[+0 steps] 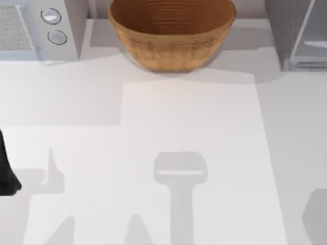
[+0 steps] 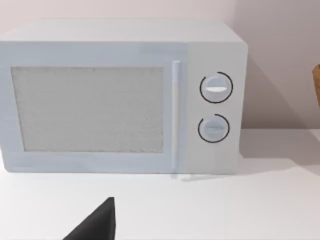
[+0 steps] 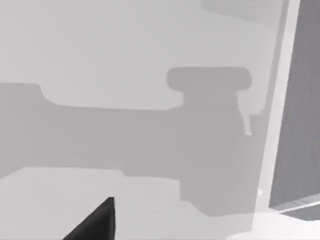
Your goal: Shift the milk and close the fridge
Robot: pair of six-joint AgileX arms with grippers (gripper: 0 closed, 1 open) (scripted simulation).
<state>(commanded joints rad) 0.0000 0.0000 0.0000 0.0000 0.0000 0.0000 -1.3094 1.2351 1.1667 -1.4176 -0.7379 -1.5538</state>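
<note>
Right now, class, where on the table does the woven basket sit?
In the top view, the basket sits at the middle of the table's far edge, between the microwave at the far left and the fridge at the far right.

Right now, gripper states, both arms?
Left gripper: a dark fingertip faces the microwave; open or shut cannot be told.
Right gripper: a dark fingertip above the table beside the fridge; cannot be told.

The left arm point(image 1: 6, 171) sat at the desk's left edge, low and dark. One dark fingertip point(image 2: 97, 222) of each end effector showed in its wrist view.
</note>
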